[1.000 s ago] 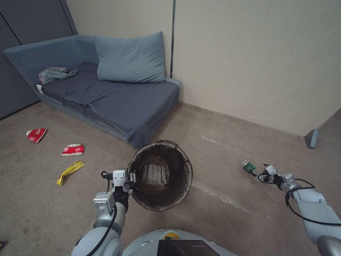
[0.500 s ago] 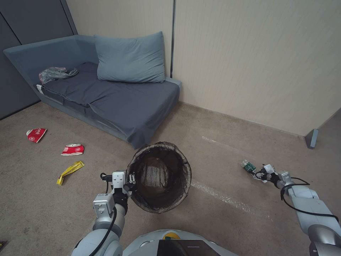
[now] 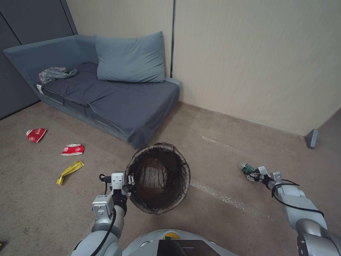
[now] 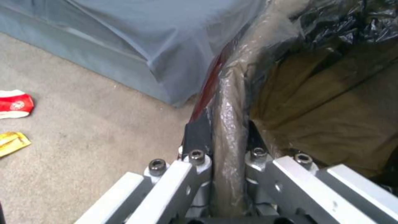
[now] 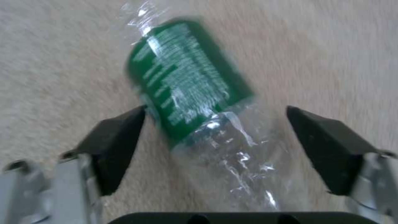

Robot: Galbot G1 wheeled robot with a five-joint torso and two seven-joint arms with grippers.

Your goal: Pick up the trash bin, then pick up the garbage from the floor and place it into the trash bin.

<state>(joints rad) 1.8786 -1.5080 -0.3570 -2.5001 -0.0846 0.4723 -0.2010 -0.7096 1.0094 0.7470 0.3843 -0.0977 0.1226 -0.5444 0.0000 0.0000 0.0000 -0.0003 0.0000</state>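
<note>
Head view: left gripper [image 3: 130,182] is clamped on the near-left rim of the trash bin [image 3: 158,177], which is held off the carpet [image 3: 220,149] and tipped so its dark-lined mouth faces the camera. The bin hangs just ahead of the left arm, in front of the corner of the grey-blue sofa [image 3: 106,96]. Right gripper [image 3: 254,174] is low at the carpet, reached out to the right, its fingers spread around the clear bottle [image 3: 247,168] with the green label; the bottle lies on the floor at the fingertips. Well off to the left of the left gripper lie two crushed red-and-white cups [image 3: 72,149], [image 3: 36,134] and a yellow wrapper [image 3: 70,171], all on the carpet.

Left wrist view: the two fingers [image 4: 198,137] are pressed shut on the bin rim, bag-covered rim [image 4: 227,124] sandwiched between them. Inside of the bin, brown-black liner [image 4: 331,102], lies on one side of the fingers; carpet and sofa edge on the other. One red cup [image 4: 14,103] and the yellow wrapper [image 4: 12,142] lie beyond, on the floor.

Right wrist view: both black finger pads [image 5: 116,146] stand wide apart. The bottle [image 5: 191,93] lies on the carpet between them, green label toward the tips, clear crumpled end toward the palm. One pad touches or nearly touches the label edge; the other pad is clear of the bottle
</note>
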